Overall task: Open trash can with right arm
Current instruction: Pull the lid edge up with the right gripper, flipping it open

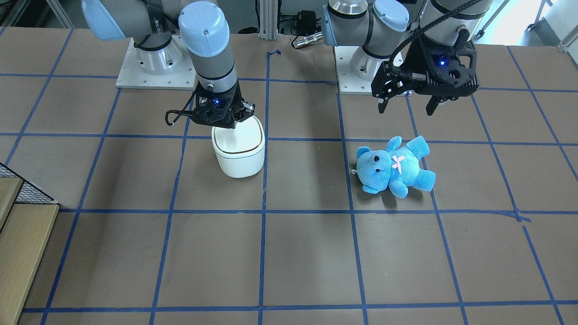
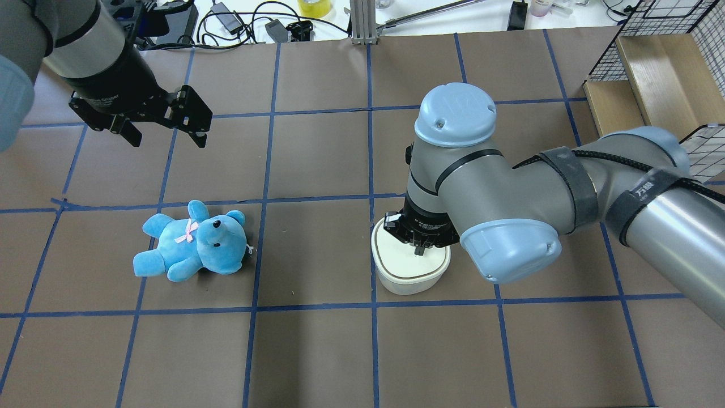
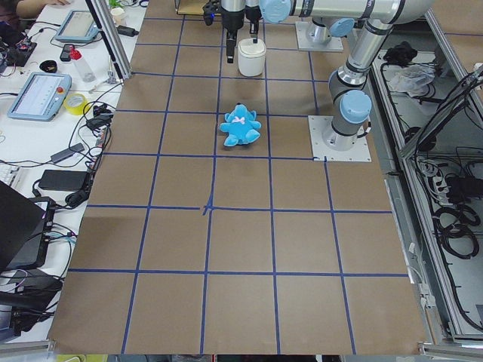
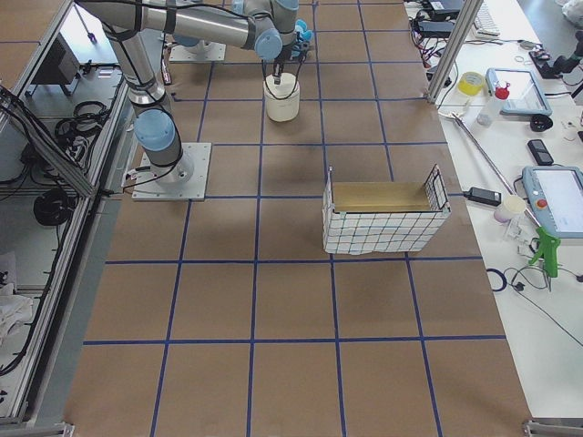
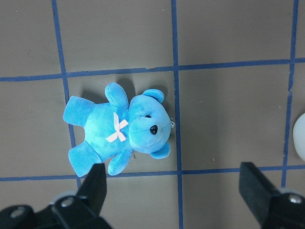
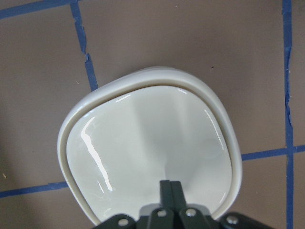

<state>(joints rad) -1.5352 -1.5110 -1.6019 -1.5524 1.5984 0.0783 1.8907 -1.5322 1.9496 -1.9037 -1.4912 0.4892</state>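
The white trash can stands on the brown table, and its flat lid lies shut inside the rim. My right gripper hangs straight down over it. Its fingers are shut together, and the tips touch the lid near the rim edge on the robot's side. The can also shows in the overhead view, partly hidden under the right wrist. My left gripper is open and empty, held above the table roughly over the blue plush bear.
The bear lies on its back about two grid squares from the can. A wire basket with a wooden box stands at the table's edge on the right arm's side. Cables and devices lie beyond the far edge.
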